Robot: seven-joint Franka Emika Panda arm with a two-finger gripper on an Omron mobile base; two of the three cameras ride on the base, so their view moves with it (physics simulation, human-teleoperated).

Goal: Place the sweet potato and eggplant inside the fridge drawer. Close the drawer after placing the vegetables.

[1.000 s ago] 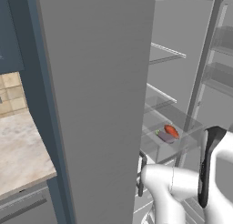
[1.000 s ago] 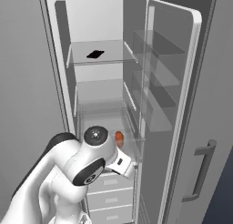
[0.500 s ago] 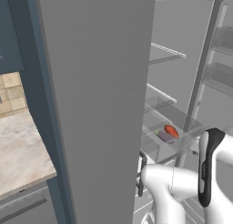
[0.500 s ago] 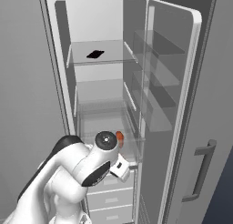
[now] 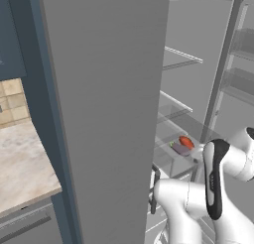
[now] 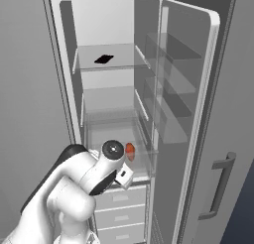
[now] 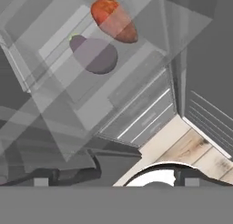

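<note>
**Open refrigerator with both vegetables in the pulled-out clear drawer**

Kitchen setting, rendered: a tall grey refrigerator (image 6: 64, 64) stands with its wide grey door (image 6: 198, 114) swung open to the right in the right base view; the same appliance shows from the other side in the left base view, where a broad grey panel (image 5: 104, 104) fills the middle of the picture. Left of that panel lies a pale marbled worktop (image 5: 22, 163) below a beige tiled wall (image 5: 12, 101). Inside the refrigerator, a flat glass shelf (image 6: 106, 57) carries a small flat black item (image 6: 103, 59). Clear door bins (image 6: 171, 104) line the inner face of the door. Below the compartment sit opaque grey drawers (image 6: 121, 208). Light wooden floor (image 7: 191, 150) shows in the hand view.

The white robot arm with dark joints (image 6: 74, 188) rises in front of the lower compartment. Its pincer (image 6: 125, 175) hangs just in front of and above the wide, shallow, see-through plastic fridge drawer (image 7: 54, 104), which stands pulled out. The pincer is released, its fingers spread wide, and it grasps nothing.

Within the fridge drawer lie both vegetables. The small dull purple-grey rounded eggplant (image 7: 93, 54) rests on the drawer bottom; the small orange-red oblong sweet potato (image 7: 113, 20) lies just beside it. Whether the two touch cannot be told. In the left base view the sweet potato (image 5: 186, 141) lies behind the eggplant (image 5: 180, 149).
</note>
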